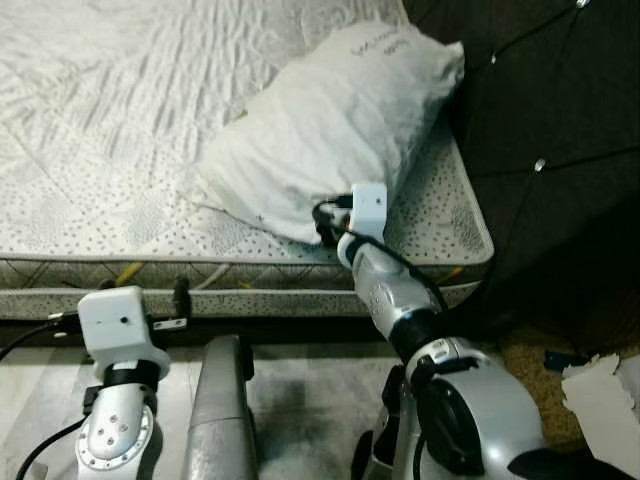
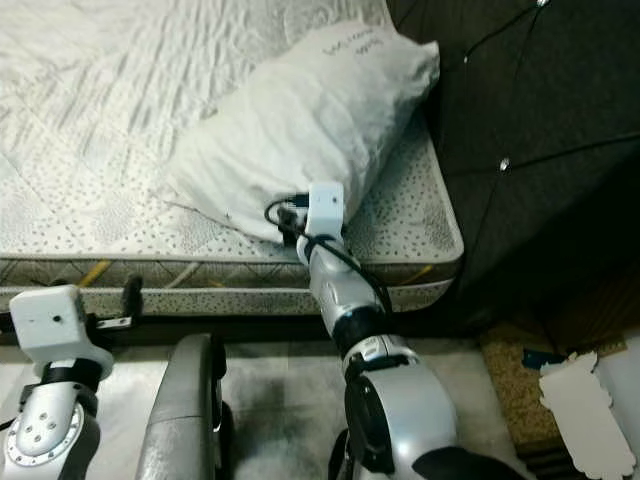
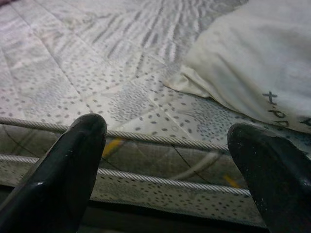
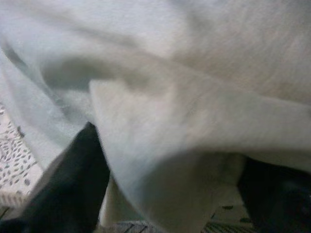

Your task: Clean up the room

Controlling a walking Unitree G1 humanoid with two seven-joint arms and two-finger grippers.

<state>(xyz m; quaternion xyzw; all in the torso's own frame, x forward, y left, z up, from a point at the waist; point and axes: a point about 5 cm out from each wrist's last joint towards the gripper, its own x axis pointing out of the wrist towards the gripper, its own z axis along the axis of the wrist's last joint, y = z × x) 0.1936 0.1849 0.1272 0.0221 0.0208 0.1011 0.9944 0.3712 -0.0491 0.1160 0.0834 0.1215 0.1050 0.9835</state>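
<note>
A big white pillow (image 1: 330, 130) lies slanted on the right part of the quilted mattress (image 1: 110, 130), close to the headboard. My right gripper (image 4: 175, 184) is pushed against the pillow's near lower edge. It is open, its black fingers (image 4: 73, 189) spread wide with a fold of pillow fabric bulging between them. In the head views its fingertips (image 1: 325, 222) are partly hidden under that edge. My left gripper (image 3: 167, 160) is held low in front of the mattress side, open and holding nothing, well left of the pillow.
A dark tufted headboard (image 1: 560, 120) rises at the right of the bed. On the floor at the right lie torn white paper (image 1: 600, 400), a small blue item (image 1: 555, 360) and a brown rug (image 1: 520, 355). Grey floor (image 1: 300, 400) runs along the bed.
</note>
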